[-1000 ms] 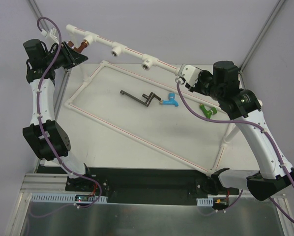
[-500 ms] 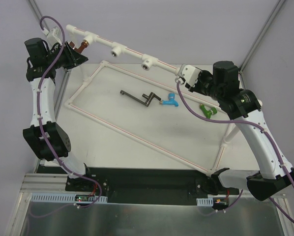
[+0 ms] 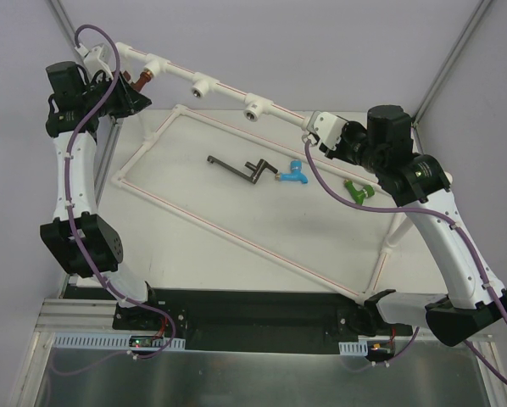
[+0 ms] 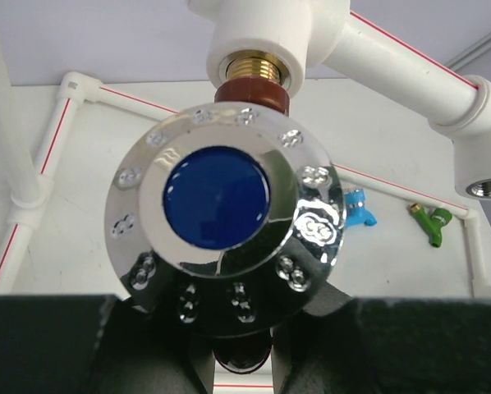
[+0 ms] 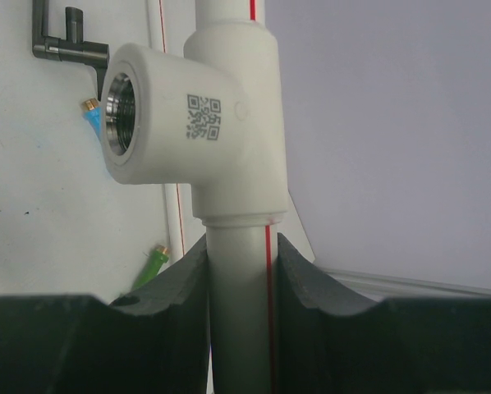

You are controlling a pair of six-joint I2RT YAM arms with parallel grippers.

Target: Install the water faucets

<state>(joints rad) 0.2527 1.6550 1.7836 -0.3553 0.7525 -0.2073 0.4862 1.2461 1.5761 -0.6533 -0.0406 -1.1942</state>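
The red-brown faucet (image 3: 140, 81) has its brass thread (image 4: 254, 67) in the leftmost socket (image 4: 258, 37) of the white pipe frame (image 3: 228, 87). Its shiny bluish knob (image 4: 221, 197) fills the left wrist view. My left gripper (image 3: 126, 96) (image 4: 245, 332) is shut on this faucet's body below the knob. The blue faucet (image 3: 294, 175) (image 4: 359, 207) and the green faucet (image 3: 355, 191) (image 5: 153, 267) lie loose on the table. My right gripper (image 3: 315, 136) (image 5: 241, 271) is shut on the white pipe (image 5: 237, 320) just below an empty socket (image 5: 118, 111).
A black crank-shaped faucet (image 3: 241, 170) (image 5: 65, 41) lies on the table beside the blue faucet. Two more empty sockets (image 3: 201, 86) sit along the raised pipe. The frame's lower loop (image 3: 236, 242) rests across the white table. Grey walls stand close behind.
The left wrist has turned at the red-brown faucet, and its purple cable has swung upward. The right arm and the loose faucets have not moved.
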